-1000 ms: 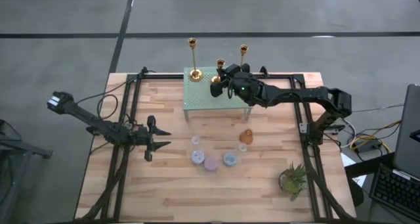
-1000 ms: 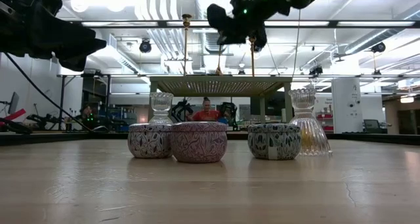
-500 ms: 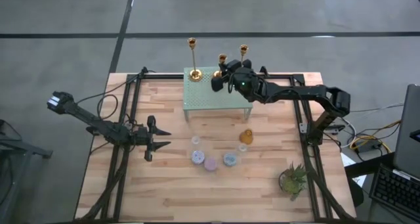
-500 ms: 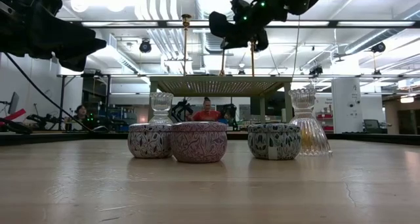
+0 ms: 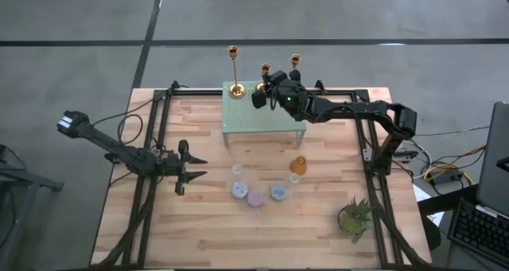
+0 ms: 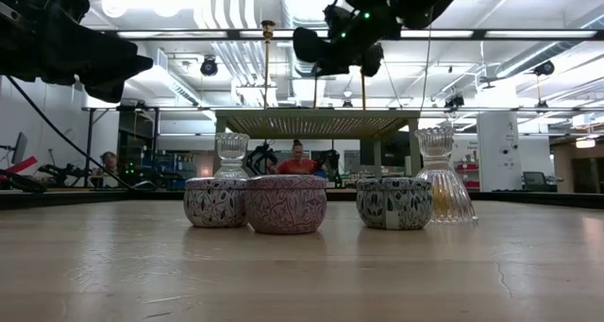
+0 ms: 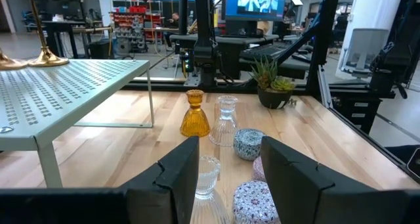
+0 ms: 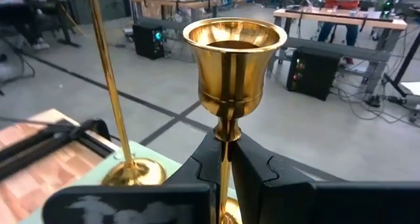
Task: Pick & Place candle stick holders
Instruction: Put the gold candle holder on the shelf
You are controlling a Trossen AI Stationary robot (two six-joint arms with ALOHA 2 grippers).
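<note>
Three gold candlesticks stand at the table's far edge on a pale green perforated stand: a tall one at the left, a short one in the middle, and another to the right. My right gripper is shut on the short one, whose cup fills the right wrist view. The tall one's round base rests on the stand. My left gripper hangs open and empty over the table's left middle. My right gripper pinches the short candlestick's thin stem between its two fingers, just below the cup. The fingers come about level from the table's right side and lie across the stem. The candlestick stands upright; my gripper hides part of its base.
Three patterned candle tins lie in an arc at the table's middle, with clear glass holders and an amber glass holder beside them. A small potted plant stands near the right front corner. Black frame rails run along both sides.
My right gripper, shut on the short candlestick, has gone a little toward the table's far edge and left, taking the candlestick closer to the tall one. The candlestick stays upright.
</note>
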